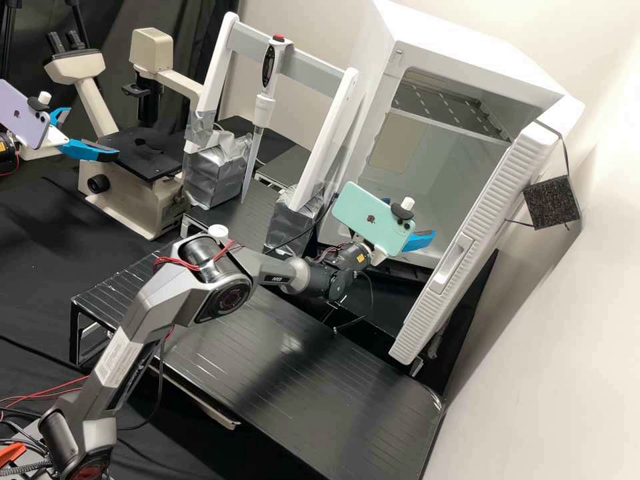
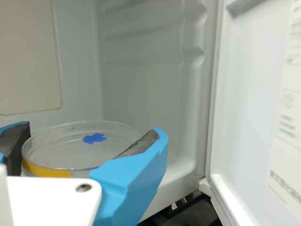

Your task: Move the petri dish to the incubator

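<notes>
Blue-fingered white claw holding clear, round, yellow-banded petri dish beside open, ribbed white door, at mouth of white, box-shaped incubator. Advance level, avoiding door; seat base fully on floor before easing grip.

Incubator at the right, its door swung open, petri dish between the gripper's fingers at the opening, pipette in the stand to the left, microscope farther left, low platform in front.
</notes>
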Motion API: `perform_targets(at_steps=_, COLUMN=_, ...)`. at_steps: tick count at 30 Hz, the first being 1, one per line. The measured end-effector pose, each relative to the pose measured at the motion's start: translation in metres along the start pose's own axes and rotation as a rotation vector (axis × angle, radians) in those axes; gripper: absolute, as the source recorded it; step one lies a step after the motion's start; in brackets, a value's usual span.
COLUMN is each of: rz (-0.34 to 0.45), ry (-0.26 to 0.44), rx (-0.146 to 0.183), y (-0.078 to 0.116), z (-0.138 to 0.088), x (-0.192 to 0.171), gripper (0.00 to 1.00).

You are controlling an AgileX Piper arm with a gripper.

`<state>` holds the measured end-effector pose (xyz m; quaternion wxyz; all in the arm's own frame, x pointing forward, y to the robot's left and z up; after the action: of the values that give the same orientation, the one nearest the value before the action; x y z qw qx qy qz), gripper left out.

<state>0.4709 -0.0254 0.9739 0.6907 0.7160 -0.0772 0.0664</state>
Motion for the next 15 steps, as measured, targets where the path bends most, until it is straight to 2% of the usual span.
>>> perform_targets(at_steps=6, rz=-0.03, ry=-0.026, rx=-0.005, y=-0.011, z=0.008, x=0.009, gripper=0.0)
perform_targets(at_steps=10, rz=-0.064, ry=-0.023, rx=-0.023, y=-0.022, z=0.005, x=0.012, gripper=0.0)
perform_targets(at_steps=15, rz=-0.083, ry=-0.018, rx=-0.027, y=-0.032, z=0.002, x=0.014, gripper=0.0)
